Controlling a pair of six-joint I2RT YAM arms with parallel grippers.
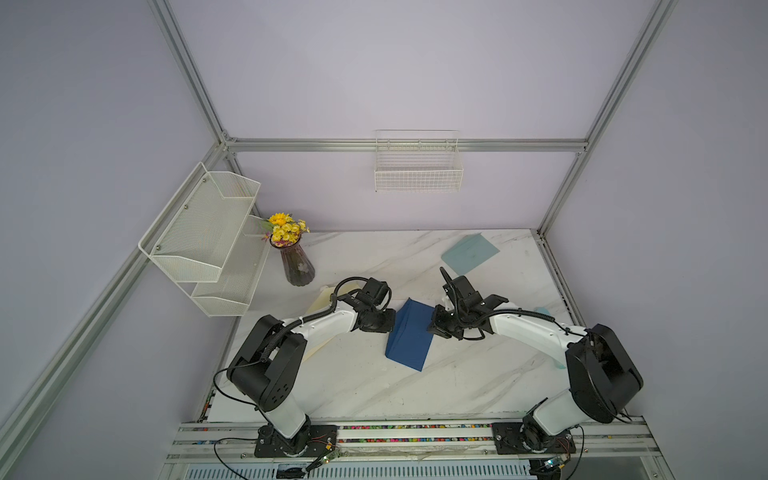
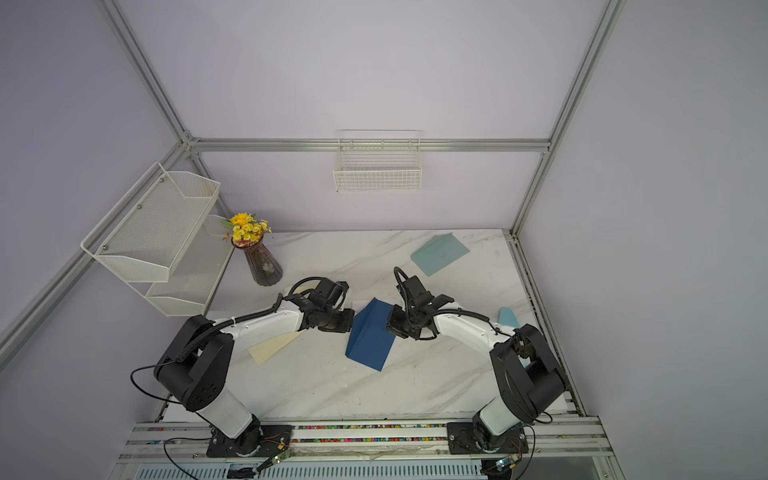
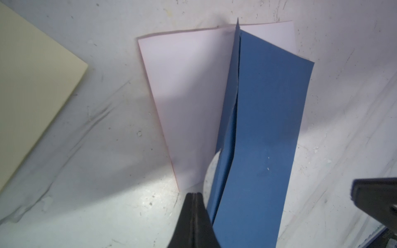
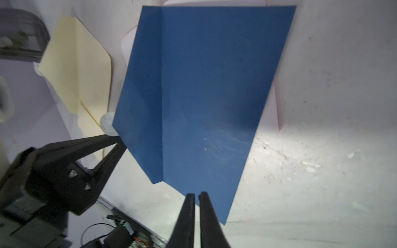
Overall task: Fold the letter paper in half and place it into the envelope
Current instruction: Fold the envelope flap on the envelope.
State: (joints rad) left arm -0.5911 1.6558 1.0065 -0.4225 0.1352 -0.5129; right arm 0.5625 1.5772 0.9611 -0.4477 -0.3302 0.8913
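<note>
Blue letter paper (image 1: 409, 336) raised like a tent between the two hands, in the middle of the desk (image 1: 457, 382).
The paper has one sharp crease along its length and stands up along it. Under it a white sheet (image 3: 189, 96) lies flat on the desk. The left hand (image 3: 194, 198) has its fingers pressed together and pinches the corner of the narrower flap, which stands almost upright. The right hand (image 4: 196, 195) is nearly shut and still closing, its tips at the opposite edge of the paper; whether paper is between them I cannot tell. A cream envelope (image 4: 71, 64) lies flat just beside, partly under the left arm. A pale blue envelope (image 1: 469, 253) lies well apart, at the far right of the desk.
</note>
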